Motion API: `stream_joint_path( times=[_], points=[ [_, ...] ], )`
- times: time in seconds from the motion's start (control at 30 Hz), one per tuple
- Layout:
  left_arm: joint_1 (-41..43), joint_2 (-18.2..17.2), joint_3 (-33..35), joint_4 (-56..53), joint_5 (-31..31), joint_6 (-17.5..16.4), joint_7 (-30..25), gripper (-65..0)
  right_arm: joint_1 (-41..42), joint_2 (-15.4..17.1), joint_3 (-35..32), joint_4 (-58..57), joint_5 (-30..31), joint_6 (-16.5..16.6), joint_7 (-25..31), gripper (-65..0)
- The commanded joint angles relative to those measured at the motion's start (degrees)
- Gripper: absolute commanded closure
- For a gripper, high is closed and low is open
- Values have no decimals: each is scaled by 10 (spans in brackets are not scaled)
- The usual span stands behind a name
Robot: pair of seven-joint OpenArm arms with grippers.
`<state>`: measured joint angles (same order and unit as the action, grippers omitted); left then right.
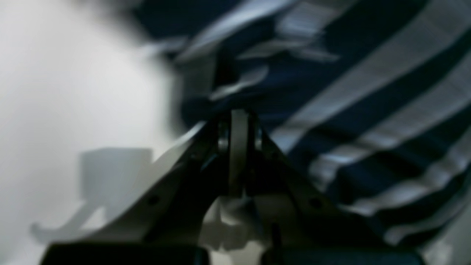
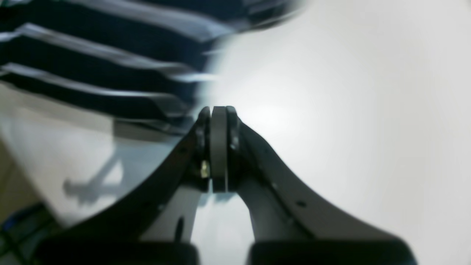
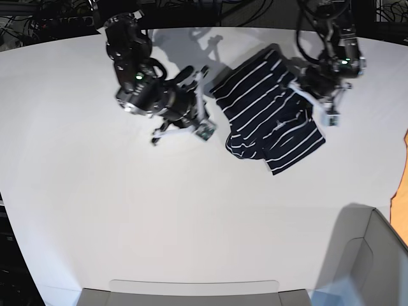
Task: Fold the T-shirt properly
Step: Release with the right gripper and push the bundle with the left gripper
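Observation:
The T-shirt [image 3: 271, 121], dark navy with thin white stripes, lies crumpled on the white table [image 3: 127, 210] at the middle right. In the left wrist view it [image 1: 368, 92] fills the upper right. My left gripper [image 1: 239, 114] is shut, and the cloth's folds bunch at its tips. In the base view it [image 3: 305, 95] sits at the shirt's right edge. My right gripper [image 2: 219, 110] is shut with nothing between the fingers. The shirt's edge [image 2: 110, 73] lies just left of its tips. In the base view this gripper [image 3: 203, 102] is beside the shirt's left corner.
A grey bin [image 3: 376, 255] stands at the bottom right corner. A low grey tray edge [image 3: 191, 293] runs along the table's front. Cables [image 3: 51, 19] lie beyond the far edge. An orange object [image 3: 405, 166] shows at the right border.

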<state>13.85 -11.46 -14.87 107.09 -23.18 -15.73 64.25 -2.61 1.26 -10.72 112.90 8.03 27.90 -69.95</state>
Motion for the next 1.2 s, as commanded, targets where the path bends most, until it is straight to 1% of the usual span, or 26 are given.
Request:
stream_joint_path(
  times=[0.0, 0.1, 0.17, 0.23, 0.3, 0.33, 0.37, 0.43, 0.5, 0.53, 0.6, 0.67, 0.77, 0.87, 0.97, 1.07, 1.13, 1.17],
  points=[
    [-7, 8, 3, 31, -10, -4, -8, 0, -2, -1, 29, 20, 4, 1, 17, 0],
    [-6, 35, 7, 81, -11, -7, -10, 0, -21, -1, 113, 33, 4, 2, 29, 0],
    [-6, 53, 28, 97, -11, -8, -11, 0, -28, 0, 161, 33, 4, 2, 31, 0],
    [-6, 52, 80, 98, -11, -8, -11, 0, -37, 1, 207, 33, 4, 3, 31, 0],
    [3, 39, 144, 96, -11, -8, -12, 0, -46, 4, 240, 32, 4, 3, 31, 0],
    [11, 35, 179, 96, -10, -8, -13, 0, -49, 12, 251, 32, 4, 3, 31, 0],
    [18, 27, 212, 97, -9, -8, -21, 0, -53, 22, 260, 30, 4, 3, 31, 0],
    [35, -1, 292, 97, -8, -8, -68, 0, -60, 41, 266, 29, 4, 3, 32, 0],
    [49, -41, 358, 94, -7, -8, -120, 0, -66, 50, 267, 29, 4, 3, 32, 0],
    [52, -68, 384, 94, -7, -4, -138, 0, -68, 53, 267, 29, 4, 3, 32, 0],
    [53, -99, 409, 80, -6, -3, -152, 0, -68, 53, 267, 29, 4, 3, 32, 0],
    [54, -107, 394, 59, -6, 4, -154, 0, -68, 52, 266, 29, 4, 3, 32, 0],
    [55, -107, 341, 35, -6, 36, -153, 0, -68, 51, 264, 29, 4, 3, 32, 0],
    [55, -109, 293, 25, -7, 55, -152, 0, -67, 50, 263, 29, 4, 3, 32, 0],
    [55, -110, 227, 17, -7, 57, -140, 0, -65, 48, 262, 29, 4, 3, 32, 0],
    [50, -104, 132, -4, -10, 57, -107, 0, -65, 48, 262, 29, 4, 3, 31, 0],
    [49, -85, 63, -15, -10, 53, -93, 0, -67, 48, 262, 29, 4, 3, 30, 0],
    [49, -81, 40, -15, -10, 53, -91, 0, -68, 48, 262, 29, 4, 3, 30, 0]
  ],
)
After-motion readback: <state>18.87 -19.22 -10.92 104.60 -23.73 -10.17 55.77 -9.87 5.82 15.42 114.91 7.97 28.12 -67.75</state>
